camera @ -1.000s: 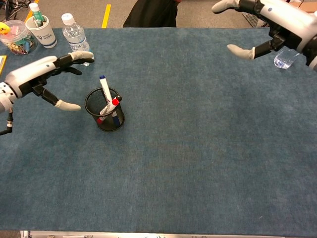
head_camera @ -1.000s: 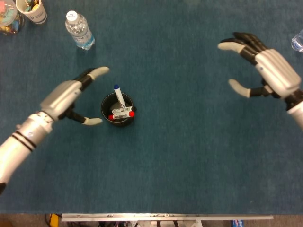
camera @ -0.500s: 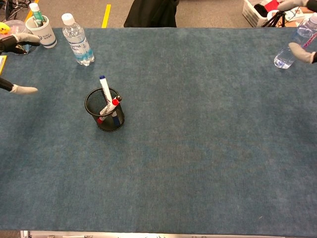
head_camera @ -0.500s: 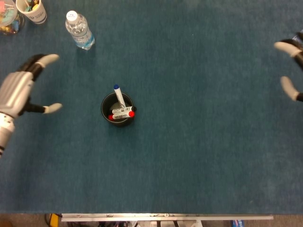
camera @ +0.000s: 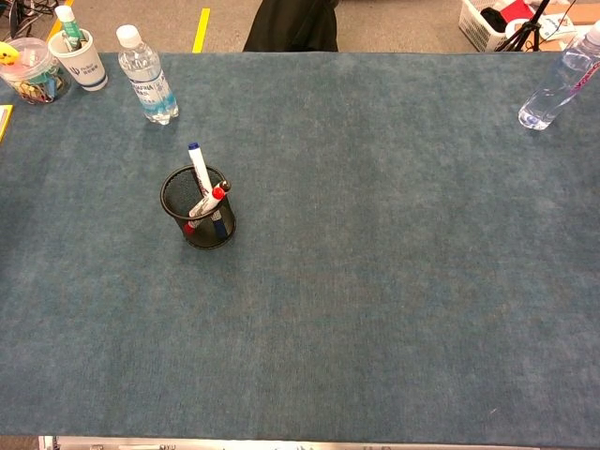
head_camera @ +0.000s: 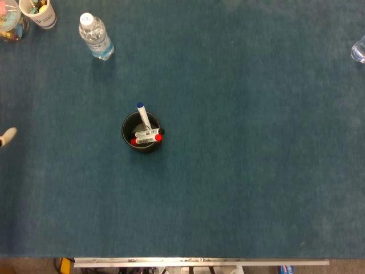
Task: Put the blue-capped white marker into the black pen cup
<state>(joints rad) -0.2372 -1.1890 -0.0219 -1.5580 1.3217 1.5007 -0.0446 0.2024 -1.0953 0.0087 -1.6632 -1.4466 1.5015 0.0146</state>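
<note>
Little looks able to go wrong now: the marker (camera: 199, 167) stands tilted in the cup (camera: 199, 221) with its blue cap above the rim, beside a red-capped and a black-capped pen, so the only risk I can judge is an arm swinging back across the desk (camera: 375, 281) and knocking the light mesh cup over. Only a pale fingertip of the left hand (head_camera: 8, 137) shows at the head view's left edge, well apart from the cup, its fingers' state impossible to tell; the right hand is out of both views.
</note>
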